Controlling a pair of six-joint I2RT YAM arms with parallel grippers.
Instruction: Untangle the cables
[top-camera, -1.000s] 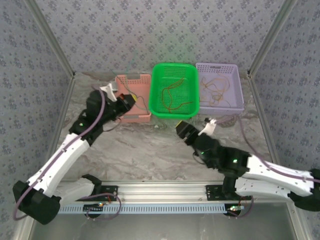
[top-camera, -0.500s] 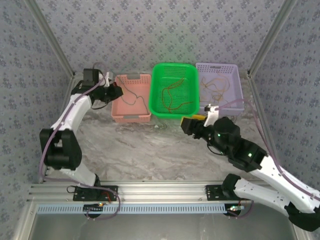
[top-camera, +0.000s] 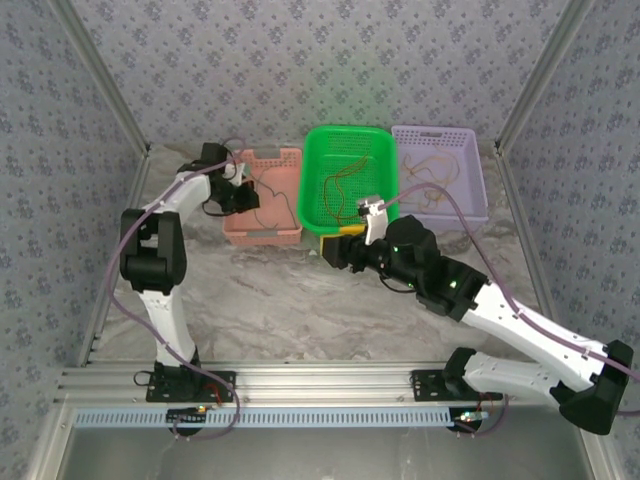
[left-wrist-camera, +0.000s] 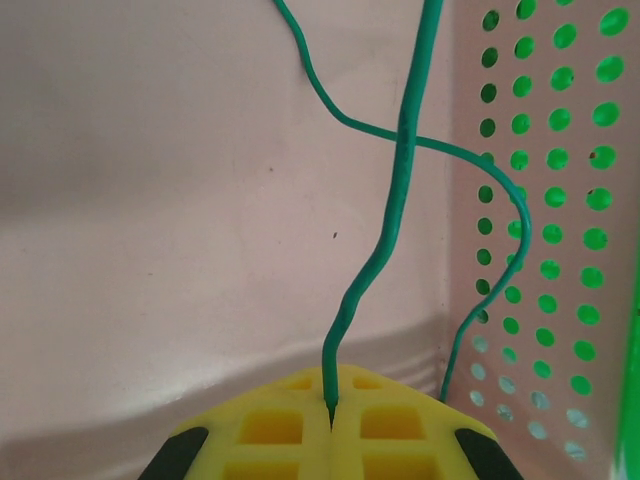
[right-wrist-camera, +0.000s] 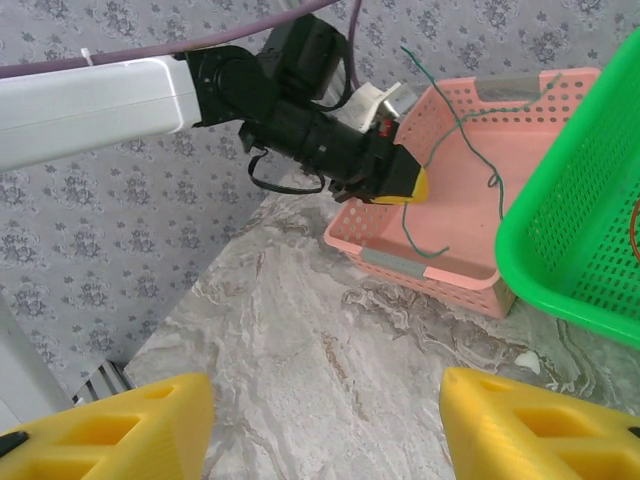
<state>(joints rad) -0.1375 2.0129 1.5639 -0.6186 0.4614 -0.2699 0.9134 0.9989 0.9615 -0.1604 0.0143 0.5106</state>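
Green cable was pinched in the closed left claw, hanging into the pink basket | right claw stood open, empty, above the table | step: putting away one separated cable | next, I think: left claw must open.

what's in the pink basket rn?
A thin green cable over the floor of the pink basket, one end pinched in the shut left gripper. Two green strands cross; one cable or two, can't tell. In the top view the gripper covers the basket's left part.
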